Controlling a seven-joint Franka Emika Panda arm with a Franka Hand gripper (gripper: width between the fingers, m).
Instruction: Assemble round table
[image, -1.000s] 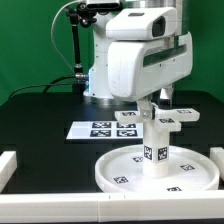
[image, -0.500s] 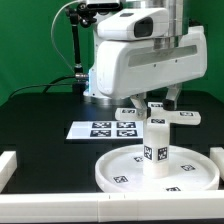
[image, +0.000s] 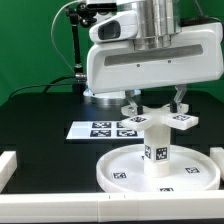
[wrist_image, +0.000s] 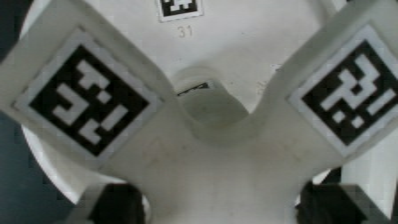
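Observation:
The round white disc (image: 125, 170) lies at the front, with tags on its face. The short tagged leg (image: 157, 152) stands upright in its middle. My gripper (image: 157, 106) is shut on the white cross-shaped base piece (image: 150, 120) and holds it level right over the leg's top. I cannot tell whether base and leg touch. In the wrist view two tagged arms of the base (wrist_image: 86, 92) fill the picture, and my dark fingertips (wrist_image: 118, 204) press its sides around the gripper's middle (wrist_image: 228, 206).
The marker board (image: 103, 128) lies flat on the black table behind the disc. White rails stand at the exterior view's left (image: 8, 164) and along the front edge (image: 70, 208). The arm's base (image: 95, 80) stands at the back.
My gripper has kept the cross base right over the leg's top. The wrist body now looms larger in the view.

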